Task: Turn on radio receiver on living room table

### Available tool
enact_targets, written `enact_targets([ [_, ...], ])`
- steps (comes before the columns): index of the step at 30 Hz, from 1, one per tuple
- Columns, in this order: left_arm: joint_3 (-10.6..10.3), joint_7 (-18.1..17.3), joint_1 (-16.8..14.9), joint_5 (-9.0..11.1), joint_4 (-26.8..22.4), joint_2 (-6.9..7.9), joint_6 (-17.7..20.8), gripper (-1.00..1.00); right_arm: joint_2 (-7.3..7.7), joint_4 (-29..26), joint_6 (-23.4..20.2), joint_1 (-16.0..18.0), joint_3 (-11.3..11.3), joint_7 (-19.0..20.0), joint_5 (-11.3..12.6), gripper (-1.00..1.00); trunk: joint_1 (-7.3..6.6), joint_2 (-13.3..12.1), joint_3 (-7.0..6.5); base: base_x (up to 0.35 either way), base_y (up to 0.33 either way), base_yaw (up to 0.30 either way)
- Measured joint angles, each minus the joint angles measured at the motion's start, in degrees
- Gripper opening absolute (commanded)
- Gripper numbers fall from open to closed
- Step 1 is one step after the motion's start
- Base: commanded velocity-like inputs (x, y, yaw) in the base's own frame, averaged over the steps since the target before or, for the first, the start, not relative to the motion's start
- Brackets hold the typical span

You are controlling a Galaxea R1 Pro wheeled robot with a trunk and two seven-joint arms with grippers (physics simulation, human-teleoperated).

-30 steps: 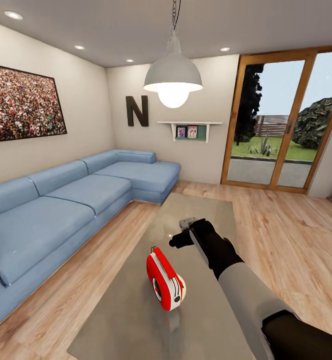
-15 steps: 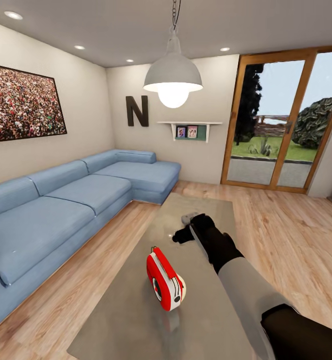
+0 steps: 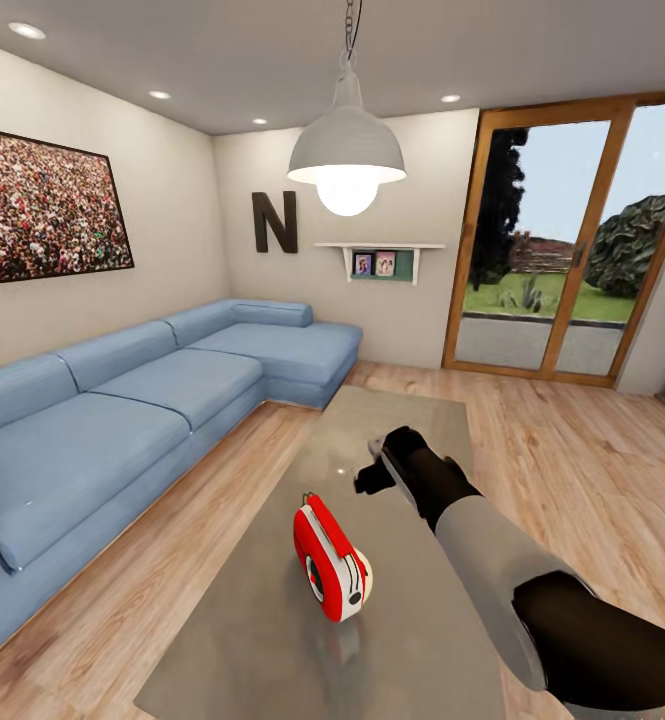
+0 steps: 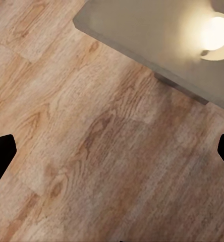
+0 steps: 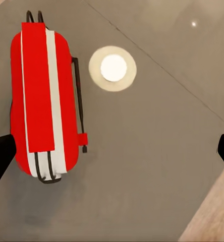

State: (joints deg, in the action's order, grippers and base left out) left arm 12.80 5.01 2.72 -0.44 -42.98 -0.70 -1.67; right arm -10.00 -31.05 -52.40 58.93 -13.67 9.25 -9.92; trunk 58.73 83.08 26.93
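Note:
The radio receiver (image 3: 332, 562) stands upright on the table (image 3: 262, 640), red with a white band and a dark dial facing me. My right gripper (image 3: 372, 465) hovers over the tabletop just beyond the radio and a little to its right, not touching it. In the right wrist view the gripper (image 5: 112, 154) is open and looks down on the radio receiver (image 5: 41, 101), which lies toward one fingertip, handle side up. My left gripper (image 4: 112, 154) is open and empty above the wood floor, by a corner of the table (image 4: 152, 30).
A blue corner sofa (image 3: 122, 400) runs along the table's left side. A white pendant lamp (image 3: 347, 160) hangs over the table's far end, mirrored in the glossy top (image 5: 112, 68). Wood-framed glass doors (image 3: 562, 240) close the far right. Plank floor (image 3: 572, 470) surrounds the table.
My right gripper has drifted slightly to the right and its wrist has turned, while the elbow has risen into the lower right. The radio has not moved.

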Motion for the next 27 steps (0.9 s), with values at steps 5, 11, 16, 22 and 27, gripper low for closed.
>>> enact_targets([
  [5, 0.0, 0.0, 0.0, 0.0, 0.0, -0.03, -0.6, 1.0, 0.0, 0.4, -0.1, 0.0, -0.2, 2.3, 0.0, 1.0, 0.0, 0.0, 0.0, 0.0, 0.0, 0.0],
  [11, 0.0, 0.0, 0.0, 0.0, 0.0, -0.06, -0.8, 1.0, 0.0, 0.4, -0.2, 0.0, -0.3, 7.4, -0.2, 1.0, 0.0, 0.0, 0.0, 0.0, 0.0, 0.0],
  [16, 0.0, 0.0, 0.0, 0.0, 0.0, -0.03, -0.8, 1.0, 0.0, 0.3, 0.1, 0.0, -0.3, 8.1, -0.1, 1.0, 0.0, 0.0, 0.0, 0.0, 0.0, 0.0],
  [22, 0.0, 0.0, 0.0, 0.0, 0.0, -0.04, -0.8, 1.0, 0.0, 0.2, 0.1, 0.0, -0.4, 11.9, -0.5, 1.0, 0.0, 0.0, 0.0, 0.0, 0.0, 0.0],
  [27, 0.0, 0.0, 0.0, 0.0, 0.0, 0.06, -0.8, 1.0, 0.0, 0.1, 0.0, 0.0, -0.8, 12.4, -0.6, 1.0, 0.0, 0.0, 0.0, 0.0, 0.0, 0.0],
])
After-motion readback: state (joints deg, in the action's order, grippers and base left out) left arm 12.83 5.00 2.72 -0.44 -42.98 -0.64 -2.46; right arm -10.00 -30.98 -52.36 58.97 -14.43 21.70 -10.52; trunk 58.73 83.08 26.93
